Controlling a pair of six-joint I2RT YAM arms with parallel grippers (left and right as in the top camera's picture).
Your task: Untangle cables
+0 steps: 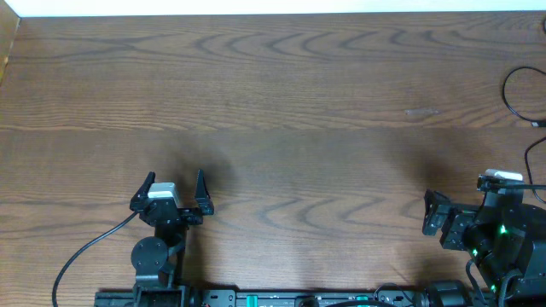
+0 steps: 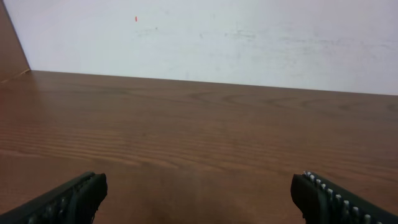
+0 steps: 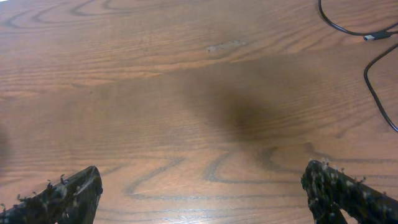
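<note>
A thin black cable (image 1: 508, 92) loops in from the table's far right edge and ends in a small plug (image 1: 537, 124). A second black strand (image 1: 528, 162) curves below it. In the right wrist view the cable (image 3: 339, 26) and its plug (image 3: 374, 36) lie at the top right, with the other strand (image 3: 373, 93) running down the right side. My right gripper (image 1: 486, 192) (image 3: 202, 186) is open above bare wood, short of the cable. At the near left my left gripper (image 1: 171, 189) (image 2: 199, 193) is open, with nothing between its fingers. No white cable shows.
The brown wooden table (image 1: 273, 102) stretches wide between and beyond both arms. A white wall (image 2: 211, 37) rises behind its far edge. The left arm's own thick black cord (image 1: 85, 251) trails off the near left.
</note>
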